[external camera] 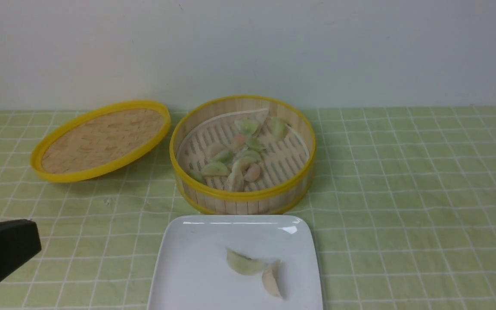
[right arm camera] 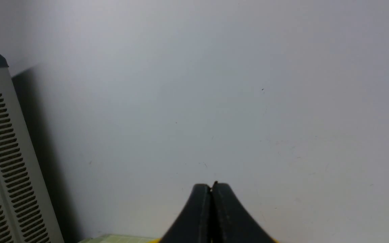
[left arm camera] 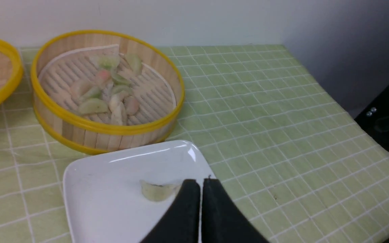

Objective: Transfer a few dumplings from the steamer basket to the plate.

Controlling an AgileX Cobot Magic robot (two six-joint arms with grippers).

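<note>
Left state: black, taper-fingered left gripper (left arm camera: 201,182), jaws drawn together, hairline slit between the fingers.
Left pose: in the front view it (external camera: 32,237) enters from the lower left corner, held high above the table, tip pointing right.
Right state: black, taper-fingered right gripper (right arm camera: 211,186), jaws pressed together, tips touching.

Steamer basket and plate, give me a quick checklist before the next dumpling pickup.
1. Steamer basket uncovered, lid set aside: ok.
2. Dumplings left in the basket: ok.
3. Free room on the plate, which holds two dumplings: ok.
4. Left gripper open for a grab: not ok, shut.
5. Right gripper out of the way: ok, shut, facing the wall.
6. Basket dumplings stuck together: cannot tell.
</note>
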